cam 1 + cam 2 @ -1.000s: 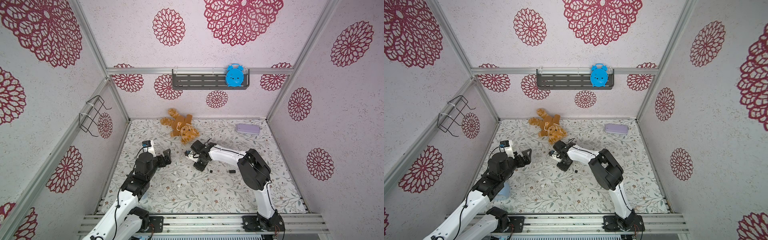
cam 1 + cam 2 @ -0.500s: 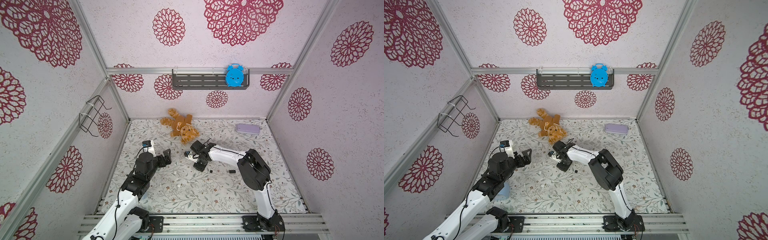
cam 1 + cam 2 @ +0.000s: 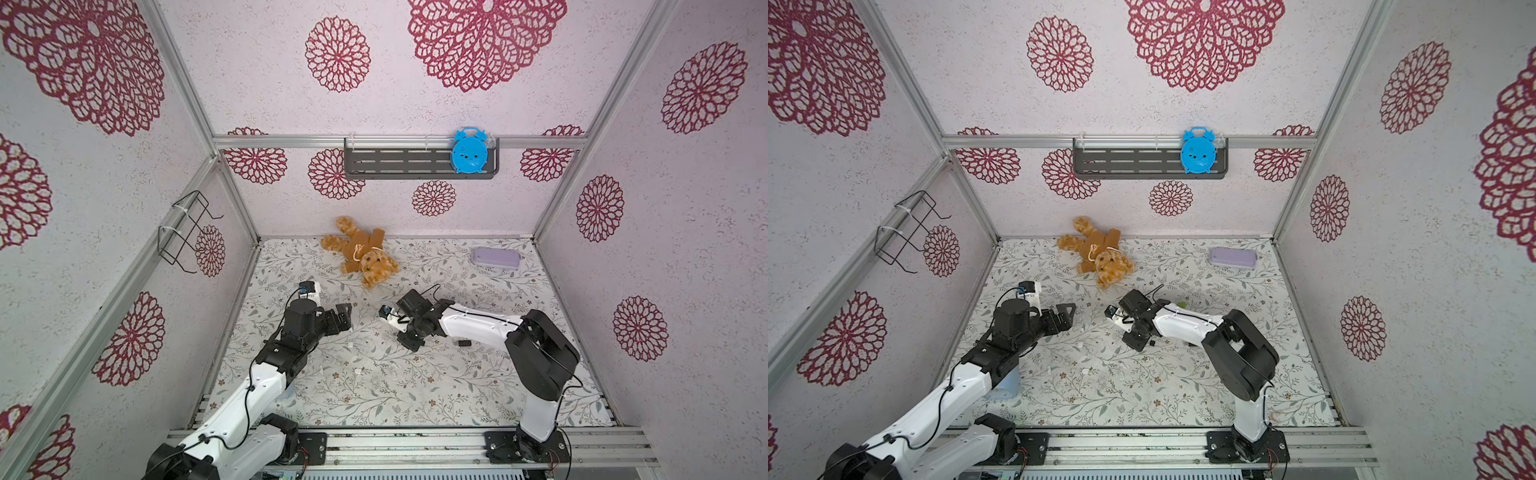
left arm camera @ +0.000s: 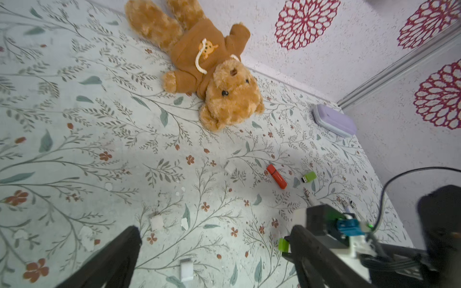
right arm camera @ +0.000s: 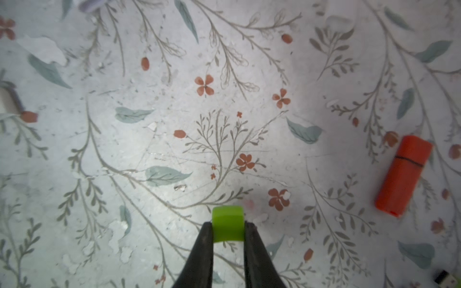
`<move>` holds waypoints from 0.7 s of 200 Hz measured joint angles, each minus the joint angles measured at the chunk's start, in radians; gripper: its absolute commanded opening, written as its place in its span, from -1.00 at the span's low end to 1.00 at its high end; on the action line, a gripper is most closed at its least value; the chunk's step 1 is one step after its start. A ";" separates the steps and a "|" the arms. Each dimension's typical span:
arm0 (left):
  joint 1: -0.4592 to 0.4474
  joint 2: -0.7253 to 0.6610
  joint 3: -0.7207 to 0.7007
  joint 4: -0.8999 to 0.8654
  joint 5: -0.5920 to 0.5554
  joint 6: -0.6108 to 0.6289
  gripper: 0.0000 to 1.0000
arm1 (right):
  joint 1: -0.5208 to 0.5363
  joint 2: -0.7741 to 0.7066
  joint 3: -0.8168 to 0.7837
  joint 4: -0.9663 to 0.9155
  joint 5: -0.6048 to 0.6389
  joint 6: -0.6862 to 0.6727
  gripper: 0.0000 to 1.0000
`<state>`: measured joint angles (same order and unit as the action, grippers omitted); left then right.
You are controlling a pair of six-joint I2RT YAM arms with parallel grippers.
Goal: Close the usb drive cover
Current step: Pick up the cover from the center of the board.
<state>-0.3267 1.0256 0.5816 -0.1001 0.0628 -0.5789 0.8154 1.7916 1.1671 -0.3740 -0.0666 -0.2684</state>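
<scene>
My right gripper (image 5: 228, 224) is shut on a small green USB cover (image 5: 227, 223), held just above the floral mat. In both top views that gripper (image 3: 409, 341) (image 3: 1138, 341) points down near the mat's middle. The cover (image 4: 283, 244) also peeks out beside my left finger. A green USB drive (image 4: 308, 177) (image 3: 1181, 304) lies on the mat with its metal plug bare, apart from the cover. My left gripper (image 4: 213, 232) (image 3: 344, 316) (image 3: 1065, 316) hovers open and empty, to the left of the right one.
An orange capped drive (image 4: 277, 176) (image 5: 404, 175) lies next to the green one. Another bare plug (image 5: 446, 279) and a small black piece (image 3: 464, 343) lie nearby. A teddy bear (image 3: 361, 255) and a purple case (image 3: 495, 258) sit at the back. White scraps (image 4: 186, 270) dot the mat.
The right jaws have closed a little tighter onto the green cover. Both arms have visibly shifted in the top views.
</scene>
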 measured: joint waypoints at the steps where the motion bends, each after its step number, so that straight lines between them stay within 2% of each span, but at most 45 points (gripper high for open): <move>1: 0.000 0.004 0.001 0.001 0.002 0.000 0.96 | 0.000 -0.003 -0.003 0.003 0.000 0.000 -0.56; 13: 0.005 0.063 0.016 0.017 0.072 -0.011 1.00 | -0.002 -0.060 -0.046 0.045 -0.009 0.001 -0.56; 60: 0.010 0.327 0.124 0.140 0.422 -0.078 0.57 | -0.004 -0.214 -0.138 0.153 -0.019 0.008 -0.56; 77: 0.010 0.406 0.150 0.192 0.535 -0.107 0.52 | -0.004 -0.234 -0.149 0.179 -0.020 0.008 -0.56; 94: 0.009 0.454 0.164 0.216 0.610 -0.129 0.50 | -0.004 -0.249 -0.160 0.195 -0.021 0.009 -0.55; 140: -0.003 0.547 0.208 0.247 0.752 -0.168 0.31 | -0.004 -0.271 -0.164 0.223 -0.035 0.010 -0.55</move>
<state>-0.3294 1.5723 0.7898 0.1467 0.8143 -0.7467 0.8116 1.5204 1.0035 -0.1513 -0.1020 -0.2581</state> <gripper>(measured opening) 0.675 0.227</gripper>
